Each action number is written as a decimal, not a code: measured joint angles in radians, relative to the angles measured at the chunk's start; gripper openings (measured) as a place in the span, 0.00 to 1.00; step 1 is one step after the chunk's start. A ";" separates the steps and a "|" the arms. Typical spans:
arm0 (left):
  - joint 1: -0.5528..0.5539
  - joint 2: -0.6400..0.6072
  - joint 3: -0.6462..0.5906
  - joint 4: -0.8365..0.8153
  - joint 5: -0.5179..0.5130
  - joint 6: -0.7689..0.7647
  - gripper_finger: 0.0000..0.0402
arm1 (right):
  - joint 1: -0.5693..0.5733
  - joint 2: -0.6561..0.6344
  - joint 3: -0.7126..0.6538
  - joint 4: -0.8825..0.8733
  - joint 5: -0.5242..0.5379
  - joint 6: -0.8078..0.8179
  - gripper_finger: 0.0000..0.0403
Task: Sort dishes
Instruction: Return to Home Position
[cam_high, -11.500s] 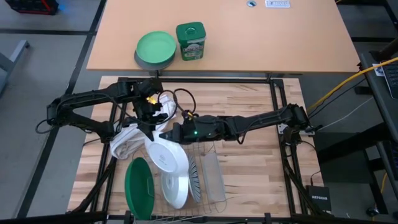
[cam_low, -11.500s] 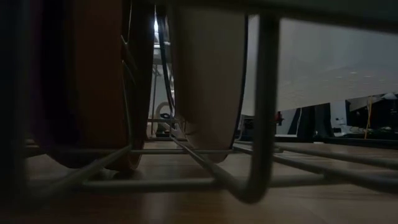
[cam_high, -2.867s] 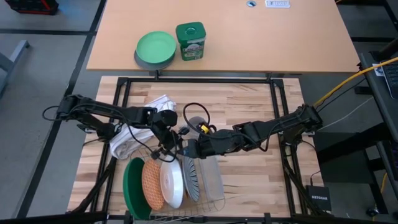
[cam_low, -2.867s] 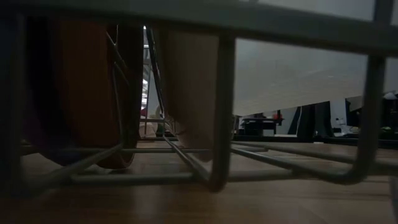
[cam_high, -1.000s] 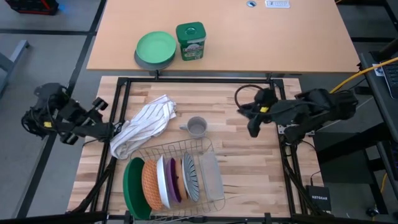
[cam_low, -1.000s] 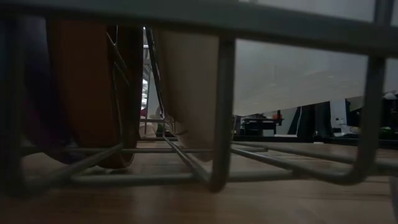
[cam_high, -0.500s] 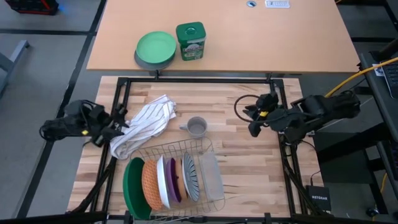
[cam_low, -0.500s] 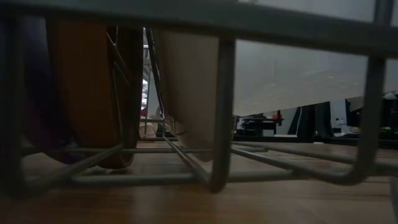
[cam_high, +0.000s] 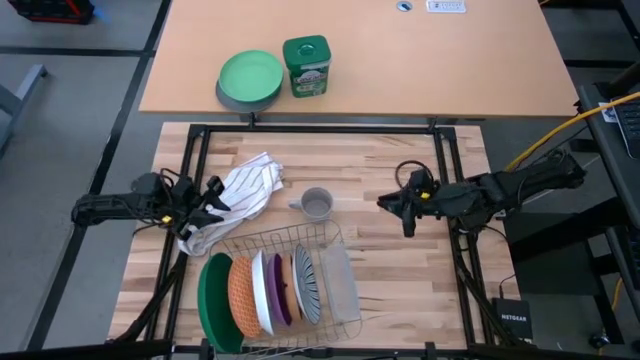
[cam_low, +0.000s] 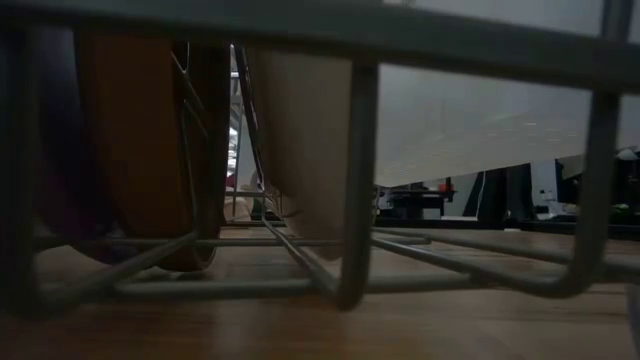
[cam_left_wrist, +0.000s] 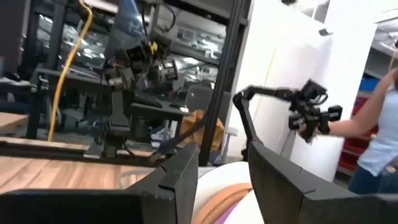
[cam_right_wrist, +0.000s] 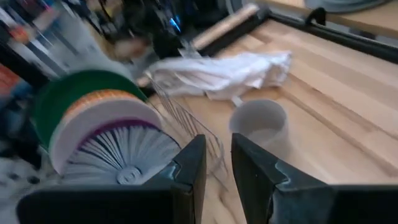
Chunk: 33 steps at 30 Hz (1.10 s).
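The plates (cam_high: 262, 292) stand on edge, side by side in the wire rack (cam_high: 345, 300) on the surface (cam_high: 400, 270), held upright by its wires, so the sorting looks finished. The left gripper (cam_high: 212, 196) hangs at the edge of the striped cloth (cam_high: 240, 190) and the right gripper (cam_high: 388, 203) on the far side of the mug (cam_high: 317, 206), both with jaws slightly apart and empty, clear of the rack, as suits parking.

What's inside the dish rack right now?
Standing on edge in the dish rack: dark green plate, orange patterned plate, white plate, purple plate, tan plate, striped plate. They overlap, so mostly rims show.
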 joint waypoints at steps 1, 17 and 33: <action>0.000 -0.001 -0.009 0.013 -0.010 0.000 0.33 | 0.000 -0.018 -0.036 0.053 0.001 0.000 0.20; 0.000 -0.001 -0.058 0.012 -0.058 -0.002 0.33 | 0.000 -0.338 -0.474 0.385 0.007 0.103 0.20; 0.000 0.000 -0.058 -0.158 -0.058 0.075 0.33 | -0.001 -0.763 -0.515 0.197 0.229 0.023 0.20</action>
